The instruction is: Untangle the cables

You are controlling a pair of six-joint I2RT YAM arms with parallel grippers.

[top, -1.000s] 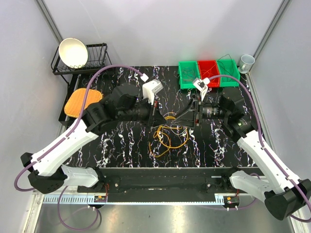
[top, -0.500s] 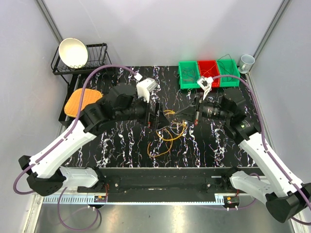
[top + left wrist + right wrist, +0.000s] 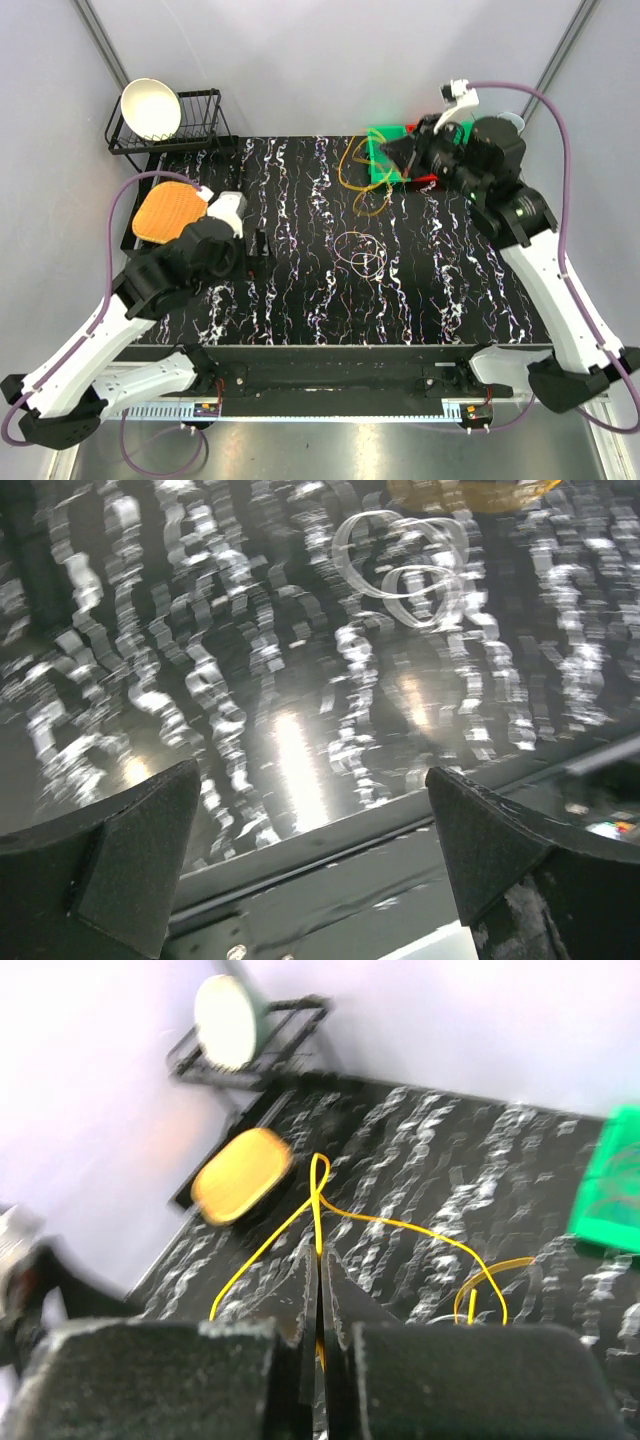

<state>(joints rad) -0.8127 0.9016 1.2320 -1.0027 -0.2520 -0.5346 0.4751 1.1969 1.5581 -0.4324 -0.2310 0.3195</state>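
Observation:
My right gripper (image 3: 392, 152) is raised at the back of the table, in front of the green bin, and is shut on a yellow cable (image 3: 352, 175) whose loops hang from it to the left. In the right wrist view the jaws (image 3: 321, 1260) are pressed together with the yellow cable (image 3: 318, 1195) pinched between them. A small cluster of pale thin cable loops (image 3: 362, 255) lies on the black marbled mat in the middle; these loops (image 3: 405, 560) show blurred in the left wrist view. My left gripper (image 3: 262, 255) hovers left of them, open and holding nothing, its fingers (image 3: 130, 850) wide apart.
Green bin (image 3: 383, 150) and a red bin (image 3: 426, 181), partly hidden by my right arm, sit at the back right. A dish rack (image 3: 195, 125) with a white bowl (image 3: 151, 108) stands at the back left, and an orange pad (image 3: 170, 210) lies beside my left arm.
My right gripper shut on the yellow cable and lifted it away to the back right. My left gripper opened, let go and drew back left. Pale loops stayed on the mat.

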